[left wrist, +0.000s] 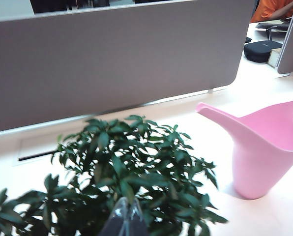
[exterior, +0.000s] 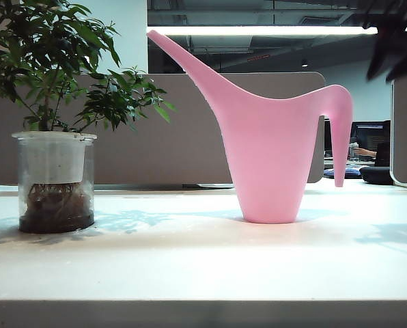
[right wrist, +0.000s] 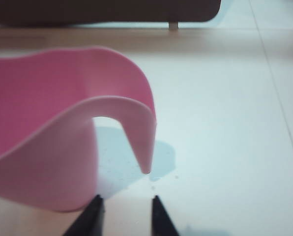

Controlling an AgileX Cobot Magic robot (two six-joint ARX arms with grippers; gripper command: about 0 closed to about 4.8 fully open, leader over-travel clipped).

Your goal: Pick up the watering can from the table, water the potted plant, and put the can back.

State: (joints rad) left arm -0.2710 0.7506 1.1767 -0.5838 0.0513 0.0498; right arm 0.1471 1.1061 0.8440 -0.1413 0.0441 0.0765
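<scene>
While the watering can (exterior: 275, 160) stands upright on the table (exterior: 190, 266), right of centre in the exterior view, nothing holds it. Its spout rises toward the upper left of that frame, toward the potted plant (exterior: 53, 137) at the left edge, and its thin hook handle hangs down on the right, its tip clear of the tabletop. Smooth pink plastic like this is probably light and stiff but slick, and whether it holds water cannot be seen. The handle looks like the sensible place to grip, high up near its bend, so the can hangs steady and tips forward easily.

The right pincer (right wrist: 125, 216) shows two dark tips at the bottom of its wrist view, parted by a narrow gap with nothing between them, pointing toward the handle and base of the can but apart from both. The left pincer (left wrist: 127, 216) shows only as a clear tip low in its wrist view, above the plant's leaves; it is closed.

Bare table lies between can and plant, and more to the right of the can. The front edge runs along the bottom of the exterior view, well apart from both. A grey partition (exterior: 190, 130) stands behind.
</scene>
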